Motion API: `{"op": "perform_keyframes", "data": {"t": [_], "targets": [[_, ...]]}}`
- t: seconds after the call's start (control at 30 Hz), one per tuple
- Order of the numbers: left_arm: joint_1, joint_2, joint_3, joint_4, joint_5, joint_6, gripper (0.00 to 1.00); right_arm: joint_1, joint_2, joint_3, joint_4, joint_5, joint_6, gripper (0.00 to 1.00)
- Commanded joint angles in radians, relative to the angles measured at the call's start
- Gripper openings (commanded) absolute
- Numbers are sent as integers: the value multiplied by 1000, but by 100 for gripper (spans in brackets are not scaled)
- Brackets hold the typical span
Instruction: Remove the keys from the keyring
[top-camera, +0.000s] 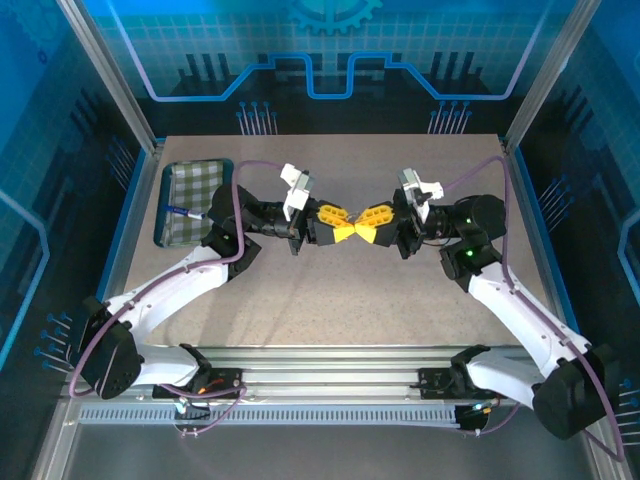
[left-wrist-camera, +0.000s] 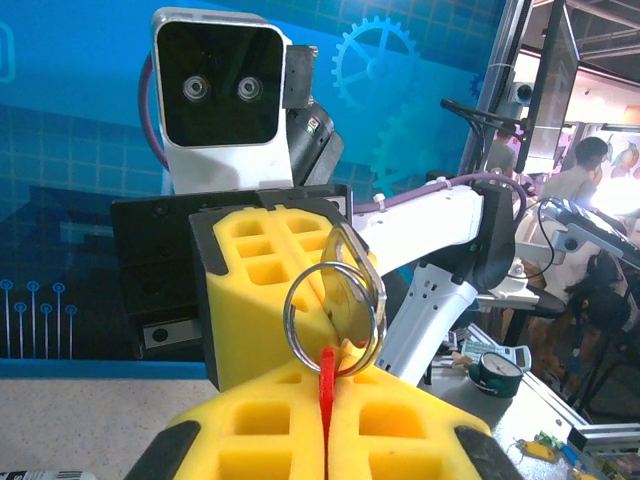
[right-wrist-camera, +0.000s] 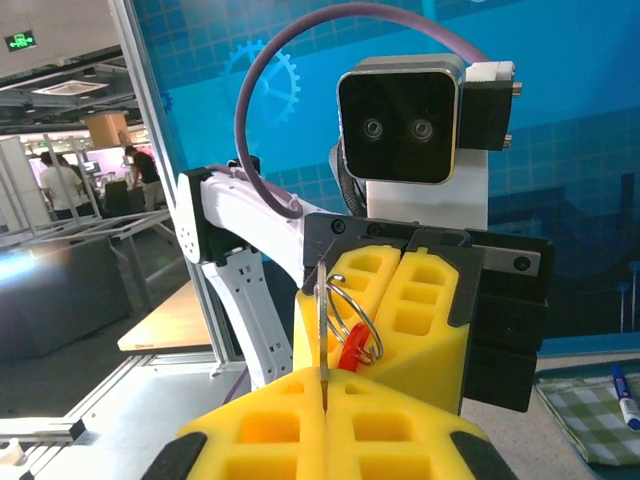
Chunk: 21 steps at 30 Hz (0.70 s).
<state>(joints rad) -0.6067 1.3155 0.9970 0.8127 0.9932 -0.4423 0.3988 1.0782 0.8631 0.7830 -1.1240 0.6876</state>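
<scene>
Green checked tray (top-camera: 196, 184) placed at ten o'clock on speckled surface (top-camera: 330, 300), against nine o'clock edge; blue-and-white pen (top-camera: 183, 211) laid across tray's middle.

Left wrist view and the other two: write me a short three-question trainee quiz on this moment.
1. True or false: the left claw is shut on the red keyring tag.
2. What does the right claw grip? A) the key B) the pen C) nothing
3. Fill in: the pen lies in the ___ at the table's far left corner.
Key: 1 true; 2 A; 3 tray.
</scene>
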Motion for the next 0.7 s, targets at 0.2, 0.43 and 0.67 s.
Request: {"op": "perform_keyframes", "data": {"t": [0.2, 0.43, 0.67], "targets": [[0, -48, 14, -77, -6, 41, 0, 86, -175, 110, -816, 353, -721, 0], [0, -69, 32, -229, -33, 116, 0, 189, -253, 105, -911, 693, -926, 0], [-6, -110, 57, -431, -109, 247, 0, 345, -265, 120, -966, 1022, -1107, 0]]}}
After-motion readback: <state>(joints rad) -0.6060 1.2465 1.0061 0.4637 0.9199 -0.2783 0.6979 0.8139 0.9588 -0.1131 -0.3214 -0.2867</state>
